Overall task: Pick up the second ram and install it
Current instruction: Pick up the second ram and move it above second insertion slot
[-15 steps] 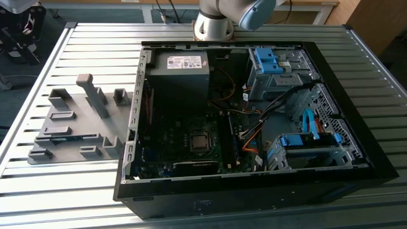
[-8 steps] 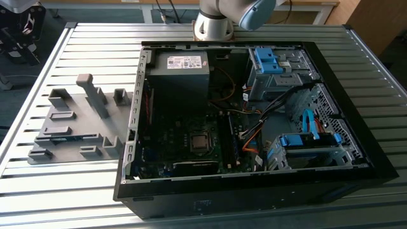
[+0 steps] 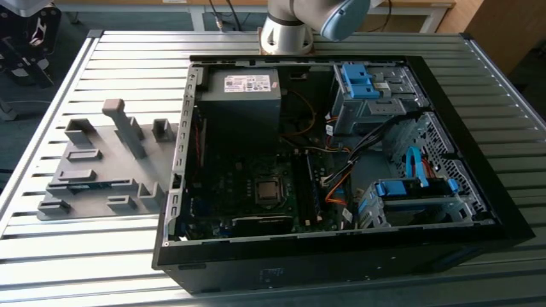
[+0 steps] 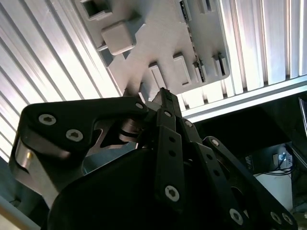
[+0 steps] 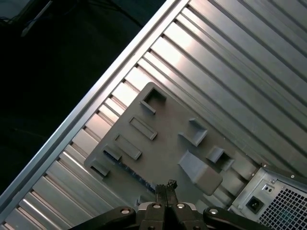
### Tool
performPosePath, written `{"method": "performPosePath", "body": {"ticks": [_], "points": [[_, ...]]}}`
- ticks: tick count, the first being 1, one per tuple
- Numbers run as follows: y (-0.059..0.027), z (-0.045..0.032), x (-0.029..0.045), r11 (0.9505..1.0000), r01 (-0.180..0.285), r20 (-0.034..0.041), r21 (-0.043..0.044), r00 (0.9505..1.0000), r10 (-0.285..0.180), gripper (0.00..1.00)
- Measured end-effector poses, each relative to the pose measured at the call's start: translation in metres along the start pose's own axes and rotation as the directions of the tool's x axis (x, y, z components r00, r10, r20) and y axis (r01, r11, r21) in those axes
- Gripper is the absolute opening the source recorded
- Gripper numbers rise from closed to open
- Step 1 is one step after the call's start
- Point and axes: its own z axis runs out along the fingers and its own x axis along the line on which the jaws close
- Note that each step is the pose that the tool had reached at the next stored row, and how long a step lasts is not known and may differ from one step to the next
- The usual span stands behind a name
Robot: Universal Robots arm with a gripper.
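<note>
The second ram (image 3: 92, 185) is a thin dark blue strip lying in a slot of the grey holder plate (image 3: 94, 167), on the exterior view's left beside the open computer case (image 3: 341, 160). In the first wrist view the ram (image 5: 135, 175) runs along the plate's (image 5: 168, 139) edge, just ahead of my gripper (image 5: 166, 188). The fingertips (image 5: 162, 190) are pressed together with nothing between them. My gripper (image 4: 165, 98) hangs well above the plate (image 4: 158, 43), not touching it.
Several grey blocks and one tall post (image 3: 128, 128) stand up from the holder plate. The case holds a motherboard (image 3: 247, 192), a power supply (image 3: 243, 86), blue drive cages (image 3: 410, 192) and loose cables. The arm's base (image 3: 286, 32) stands behind the case on the ribbed metal table (image 3: 102, 256).
</note>
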Motion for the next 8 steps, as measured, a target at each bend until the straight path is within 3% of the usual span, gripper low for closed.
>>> {"method": "performPosePath", "body": {"ticks": [8], "points": [[0.0000,0.0000,0.0000,0.9996,0.029,-0.0010,-0.0007,0.9996,-0.029,0.11]]}}
